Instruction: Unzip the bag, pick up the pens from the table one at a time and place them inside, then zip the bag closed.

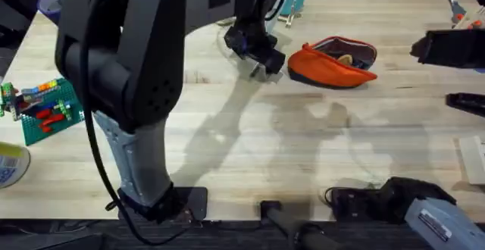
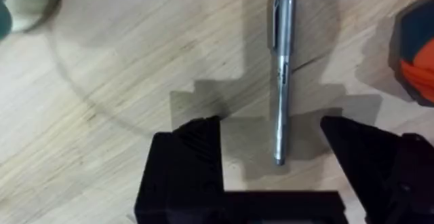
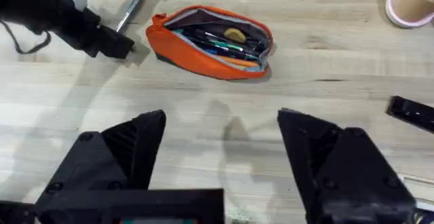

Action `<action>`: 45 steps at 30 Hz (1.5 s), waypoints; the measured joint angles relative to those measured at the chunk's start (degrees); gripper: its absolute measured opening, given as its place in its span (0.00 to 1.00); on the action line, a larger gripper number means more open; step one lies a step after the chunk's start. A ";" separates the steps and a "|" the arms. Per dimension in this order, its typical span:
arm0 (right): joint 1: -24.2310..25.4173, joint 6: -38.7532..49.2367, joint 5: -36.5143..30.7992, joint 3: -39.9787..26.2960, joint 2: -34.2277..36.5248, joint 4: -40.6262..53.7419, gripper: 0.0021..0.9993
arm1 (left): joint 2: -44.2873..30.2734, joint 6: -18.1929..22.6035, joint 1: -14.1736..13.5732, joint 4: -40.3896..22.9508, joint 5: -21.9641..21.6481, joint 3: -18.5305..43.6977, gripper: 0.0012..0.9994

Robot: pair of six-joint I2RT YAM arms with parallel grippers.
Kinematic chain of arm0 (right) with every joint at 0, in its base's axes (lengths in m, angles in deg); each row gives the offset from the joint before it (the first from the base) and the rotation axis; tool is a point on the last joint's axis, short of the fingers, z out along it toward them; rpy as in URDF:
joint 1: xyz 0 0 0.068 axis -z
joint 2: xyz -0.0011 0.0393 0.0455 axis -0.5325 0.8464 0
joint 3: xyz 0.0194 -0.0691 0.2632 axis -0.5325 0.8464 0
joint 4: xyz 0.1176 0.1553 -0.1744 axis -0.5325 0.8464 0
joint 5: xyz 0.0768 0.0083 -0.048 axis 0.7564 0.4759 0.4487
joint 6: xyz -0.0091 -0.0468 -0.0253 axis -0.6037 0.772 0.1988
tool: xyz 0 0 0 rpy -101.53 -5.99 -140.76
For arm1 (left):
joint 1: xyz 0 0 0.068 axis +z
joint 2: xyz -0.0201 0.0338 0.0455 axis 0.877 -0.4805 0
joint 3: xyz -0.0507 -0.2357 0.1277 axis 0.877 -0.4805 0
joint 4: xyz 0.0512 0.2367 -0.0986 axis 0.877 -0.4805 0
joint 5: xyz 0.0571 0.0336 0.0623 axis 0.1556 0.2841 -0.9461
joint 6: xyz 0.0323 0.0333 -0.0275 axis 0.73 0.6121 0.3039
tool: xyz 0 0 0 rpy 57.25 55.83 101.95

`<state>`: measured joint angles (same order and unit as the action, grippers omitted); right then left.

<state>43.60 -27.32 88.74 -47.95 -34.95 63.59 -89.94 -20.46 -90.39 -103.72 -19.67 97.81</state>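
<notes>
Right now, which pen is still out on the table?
The silver pen, lying between the open left hand's fingers. The black one is already in the bag.

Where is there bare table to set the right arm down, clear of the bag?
Bare wood spans the table between the orange bag and the arm bases. It is crowded left of the bag, where the left gripper straddles the silver pen, and along the right edge with dark objects.

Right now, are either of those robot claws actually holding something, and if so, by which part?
Nothing is held. The left gripper hangs open over the silver pen, jaws either side, not closed. The right gripper is open and empty.
</notes>
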 joint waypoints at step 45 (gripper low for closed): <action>-1.46 0.00 0.00 0.00 0.00 0.00 1.00 | 0.00 -0.38 -0.33 -0.01 0.06 0.21 0.04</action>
<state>42.13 -27.32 88.74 -47.95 -34.95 63.59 -89.94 -20.84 -90.72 -103.74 -19.61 98.02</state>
